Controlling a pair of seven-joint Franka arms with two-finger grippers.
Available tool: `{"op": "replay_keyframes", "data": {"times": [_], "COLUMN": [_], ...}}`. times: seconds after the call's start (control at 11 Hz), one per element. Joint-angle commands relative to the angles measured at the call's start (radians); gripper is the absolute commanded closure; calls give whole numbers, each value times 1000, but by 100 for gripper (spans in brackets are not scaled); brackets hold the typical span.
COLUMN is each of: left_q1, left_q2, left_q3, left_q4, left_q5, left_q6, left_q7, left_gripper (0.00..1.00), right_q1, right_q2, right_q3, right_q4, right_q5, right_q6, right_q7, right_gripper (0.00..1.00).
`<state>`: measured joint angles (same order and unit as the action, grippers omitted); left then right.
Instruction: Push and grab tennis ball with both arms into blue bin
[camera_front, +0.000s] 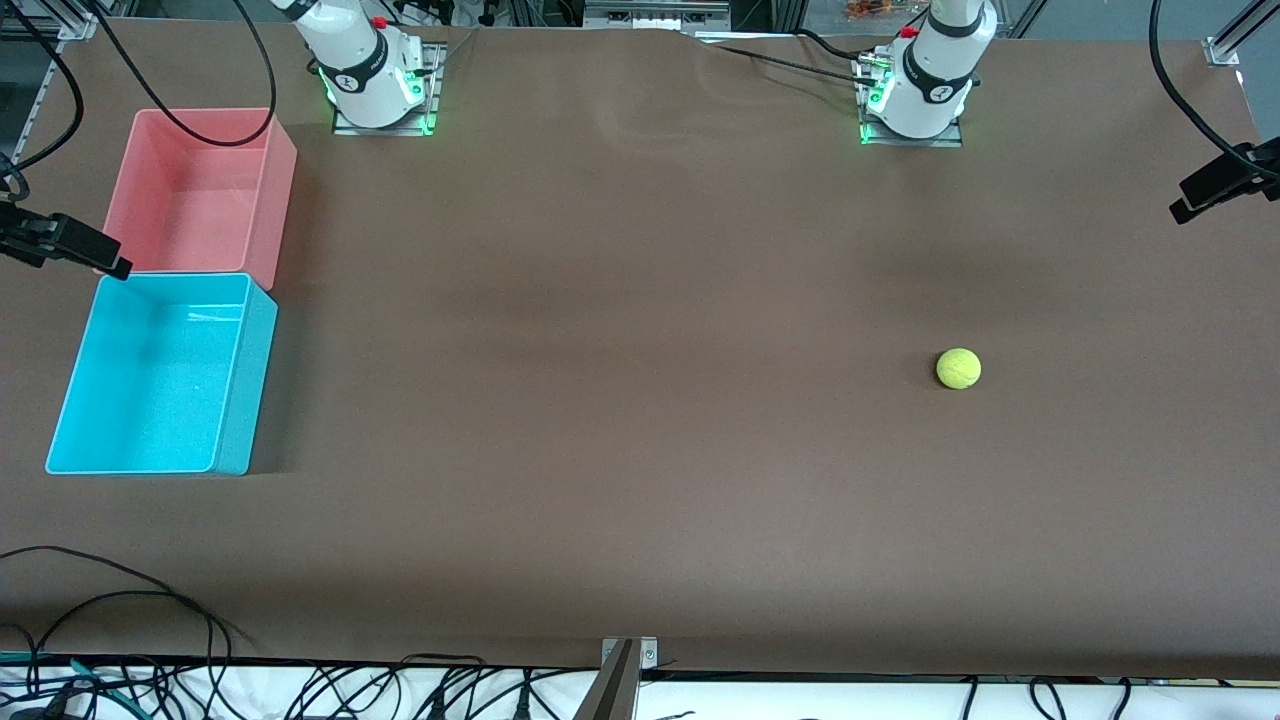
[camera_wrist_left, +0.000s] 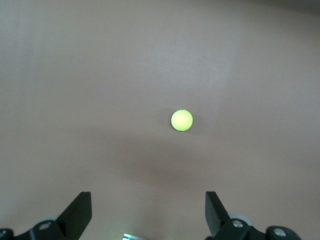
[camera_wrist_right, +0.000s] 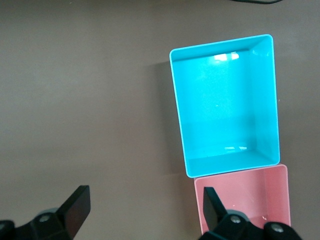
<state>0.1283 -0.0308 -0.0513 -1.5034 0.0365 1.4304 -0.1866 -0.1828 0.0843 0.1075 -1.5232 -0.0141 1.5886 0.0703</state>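
Observation:
The tennis ball (camera_front: 958, 368) lies on the brown table toward the left arm's end; it also shows in the left wrist view (camera_wrist_left: 181, 120). The blue bin (camera_front: 150, 380) stands empty at the right arm's end and shows in the right wrist view (camera_wrist_right: 225, 100). The front view shows the arms' bases and grippers, left (camera_front: 920, 85) and right (camera_front: 370, 70). My left gripper (camera_wrist_left: 148, 205) is open and empty, high over the table with the ball below. My right gripper (camera_wrist_right: 145, 200) is open and empty, high over the table beside the bins.
A pink bin (camera_front: 190, 200), empty, touches the blue bin on the side farther from the front camera; it shows in the right wrist view (camera_wrist_right: 245, 200). My black grippers (camera_front: 60, 245) (camera_front: 1225, 180) reach in at both table ends. Cables (camera_front: 120, 600) lie along the near edge.

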Motion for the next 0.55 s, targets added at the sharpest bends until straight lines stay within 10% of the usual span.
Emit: {"op": "replay_keyframes", "data": {"times": [0.0,0.45], "left_q1": [4,4], "left_q2": [-12,-6], "left_q3": [-5,-5], "left_q4": [14,-55], "left_q5": [23,49], "left_q6": [-18,65], "left_q7": [27,30], "left_gripper": [0,0], "right_q1": [-3,-3], "right_q2": [15,15], "right_q3": [4,4], "right_q4": [21,21], "right_q5": [8,9], "right_q6": [-21,-22], "right_q7": [-15,-20], "right_gripper": [0,0]}}
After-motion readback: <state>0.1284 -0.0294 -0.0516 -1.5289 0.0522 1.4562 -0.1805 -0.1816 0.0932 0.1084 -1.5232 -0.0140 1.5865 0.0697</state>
